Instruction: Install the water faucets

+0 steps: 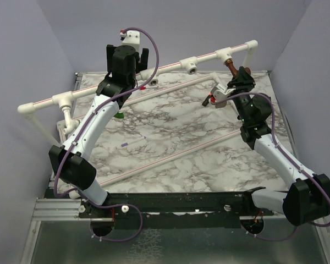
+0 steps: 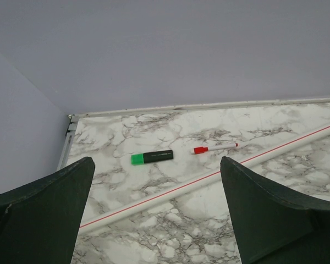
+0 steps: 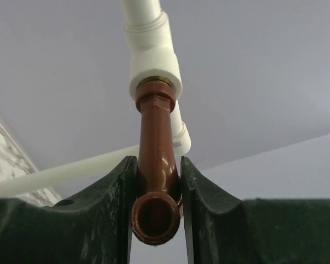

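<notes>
Top view: right gripper (image 1: 234, 77) is up at the far-right tee (image 1: 223, 55) of the white pipe rail (image 1: 165, 69). The brown faucet (image 1: 230, 67) hangs off that tee toward the arm. The right arm is the one on it. Left gripper (image 1: 127, 50) is raised near the rail's middle, well apart from the faucet, jaws spread and holding nothing. The middle tee (image 1: 190, 65) shows an open socket with no tap in it. A green bit (image 1: 119, 115) peeks out beside the left arm, and I cannot tell what it is. The pale lump beside the right wrist is also unclear. No green or white faucet can be made out for certain.

Left wrist: left gripper (image 2: 157, 165) is wide open. Only the marble table (image 2: 154, 242) lies beyond it, with a green highlighter (image 2: 151, 158), a red marker (image 2: 214, 147) and a thin red-striped rod (image 2: 209, 176). No faucet shows here.

Right wrist: right gripper (image 3: 158, 162) pinches the brown faucet (image 3: 155, 132), one finger pressed on each side of the body. The long axis runs straight away from the jaws up into the tee (image 3: 154, 60), with the hex collar (image 3: 155, 102) against the socket lip. The spout mouth faces the camera. The likely next move is a twist about that axis, so the wrist roll has to stay in line with the tee. The threads are hidden inside the socket, so how far it is seated is unknown.
</notes>
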{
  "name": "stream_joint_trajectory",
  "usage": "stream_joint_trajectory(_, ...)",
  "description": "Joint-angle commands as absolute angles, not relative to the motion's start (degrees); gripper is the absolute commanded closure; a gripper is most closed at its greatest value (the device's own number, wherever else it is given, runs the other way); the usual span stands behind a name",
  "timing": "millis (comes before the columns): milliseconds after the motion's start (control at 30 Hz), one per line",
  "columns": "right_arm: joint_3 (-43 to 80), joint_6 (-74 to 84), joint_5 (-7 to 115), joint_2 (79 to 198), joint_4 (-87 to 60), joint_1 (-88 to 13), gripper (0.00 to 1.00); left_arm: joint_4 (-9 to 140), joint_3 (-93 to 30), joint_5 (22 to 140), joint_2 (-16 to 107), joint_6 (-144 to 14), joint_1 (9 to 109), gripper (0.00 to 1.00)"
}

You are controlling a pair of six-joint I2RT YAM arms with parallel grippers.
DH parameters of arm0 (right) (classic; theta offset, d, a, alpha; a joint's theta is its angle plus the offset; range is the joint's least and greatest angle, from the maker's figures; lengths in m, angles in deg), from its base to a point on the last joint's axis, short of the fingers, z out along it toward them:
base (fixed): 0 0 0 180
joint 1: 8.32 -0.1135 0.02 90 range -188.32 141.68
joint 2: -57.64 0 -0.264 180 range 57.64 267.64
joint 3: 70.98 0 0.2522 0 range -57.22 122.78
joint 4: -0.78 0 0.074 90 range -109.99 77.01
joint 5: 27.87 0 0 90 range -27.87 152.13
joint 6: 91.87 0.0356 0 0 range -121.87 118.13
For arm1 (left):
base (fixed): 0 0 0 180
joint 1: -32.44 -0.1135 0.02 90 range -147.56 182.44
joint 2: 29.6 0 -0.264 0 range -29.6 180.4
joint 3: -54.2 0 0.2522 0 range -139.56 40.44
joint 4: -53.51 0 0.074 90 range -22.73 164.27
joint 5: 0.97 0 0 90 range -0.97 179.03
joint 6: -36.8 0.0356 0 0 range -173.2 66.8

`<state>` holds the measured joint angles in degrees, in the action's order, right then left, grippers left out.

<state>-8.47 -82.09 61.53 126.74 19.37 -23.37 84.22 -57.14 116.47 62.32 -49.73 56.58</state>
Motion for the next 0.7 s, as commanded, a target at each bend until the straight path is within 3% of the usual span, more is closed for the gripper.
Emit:
stream_joint_trajectory(0, -6.9, -76.2, 63.0, 126.3, 19.6, -23.6, 0.71, 88.2, -56.1, 113.4, 63.7, -50.2, 59.0, 0.03)
stream_joint_trajectory(133, -5.8, -69.9, 62.4, 125.6, 18.5, -23.6, 0.98, 88.2, -56.1, 113.4, 63.4, -50.2, 59.0, 0.03)
stream_joint_trajectory(167, -5.6, -67.9, 62.4, 125.2, 18.3, -23.6, 0.99, 88.2, -56.1, 113.4, 63.4, -50.2, 59.0, 0.03)
stream_joint_trajectory(667, -2.5, -18.0, 60.6, 121.4, 13.9, -23.6, 1.00, 88.2, -55.8, 113.3, 62.8, -50.2, 59.0, 0.03)
